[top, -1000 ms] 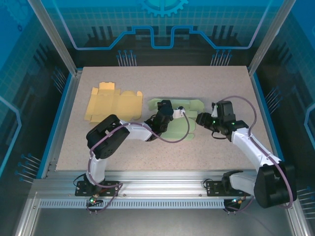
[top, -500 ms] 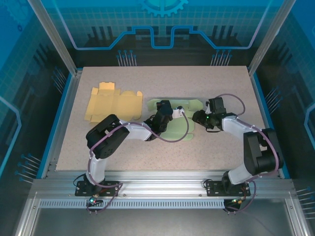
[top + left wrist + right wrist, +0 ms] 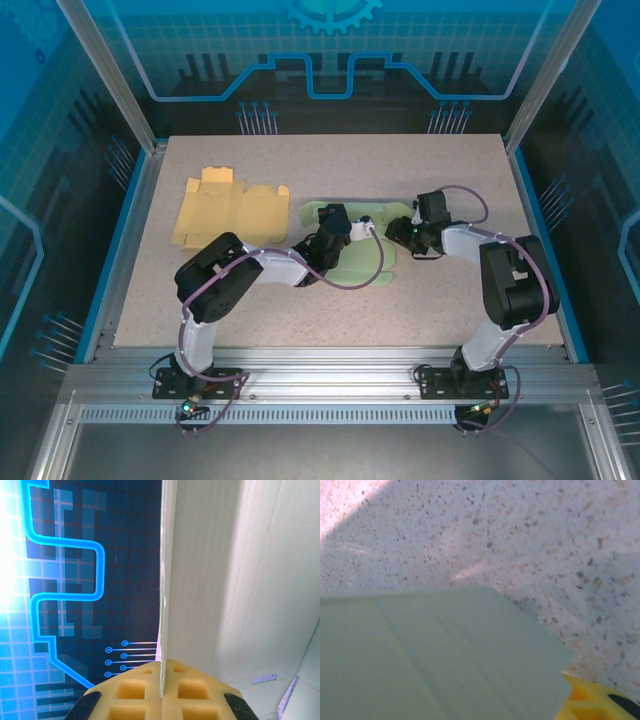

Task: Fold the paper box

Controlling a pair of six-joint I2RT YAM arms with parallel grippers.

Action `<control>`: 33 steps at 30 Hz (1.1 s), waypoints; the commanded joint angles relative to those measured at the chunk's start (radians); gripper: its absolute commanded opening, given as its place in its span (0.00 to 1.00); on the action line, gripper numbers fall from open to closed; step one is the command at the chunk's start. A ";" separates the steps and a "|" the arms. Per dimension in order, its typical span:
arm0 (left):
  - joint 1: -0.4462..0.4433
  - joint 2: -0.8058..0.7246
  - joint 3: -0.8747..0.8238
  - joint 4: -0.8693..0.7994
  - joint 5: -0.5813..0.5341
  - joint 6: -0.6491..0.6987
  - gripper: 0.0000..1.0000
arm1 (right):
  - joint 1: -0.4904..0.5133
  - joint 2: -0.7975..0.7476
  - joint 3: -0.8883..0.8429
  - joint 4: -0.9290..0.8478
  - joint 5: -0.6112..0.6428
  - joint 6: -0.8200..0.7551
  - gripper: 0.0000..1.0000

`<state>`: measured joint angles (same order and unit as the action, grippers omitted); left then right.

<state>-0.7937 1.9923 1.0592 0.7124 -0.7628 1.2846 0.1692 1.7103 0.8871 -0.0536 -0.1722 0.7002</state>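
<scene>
Left fingers are pinching an edge of the green box mid-bench. Right fingers are sitting at its right edge, part open. Yellow box is lying far left.

A speckled beige desk with blue edging sits inside glowing blue circuit-patterned walls, with silver aluminium posts rising from its far corners and a slotted aluminium rail along its near edge.

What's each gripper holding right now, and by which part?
Left gripper pinches a flap edge of the green paper box. Right gripper: nothing.
</scene>
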 commanded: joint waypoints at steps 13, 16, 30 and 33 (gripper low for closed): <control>0.007 -0.014 0.000 -0.007 0.001 -0.018 0.00 | 0.005 -0.034 0.000 0.108 -0.060 -0.001 0.36; 0.007 -0.009 0.008 -0.014 -0.003 -0.022 0.00 | 0.015 -0.057 -0.002 0.130 -0.060 -0.005 0.36; 0.001 0.005 0.028 -0.050 0.004 -0.050 0.00 | 0.080 0.051 0.009 0.190 -0.074 0.027 0.22; 0.002 0.012 0.019 -0.035 0.011 -0.046 0.00 | 0.081 0.070 0.018 0.179 -0.076 0.034 0.20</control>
<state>-0.7937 1.9926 1.0595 0.6594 -0.7628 1.2587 0.2359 1.7569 0.8955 0.1131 -0.2276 0.7193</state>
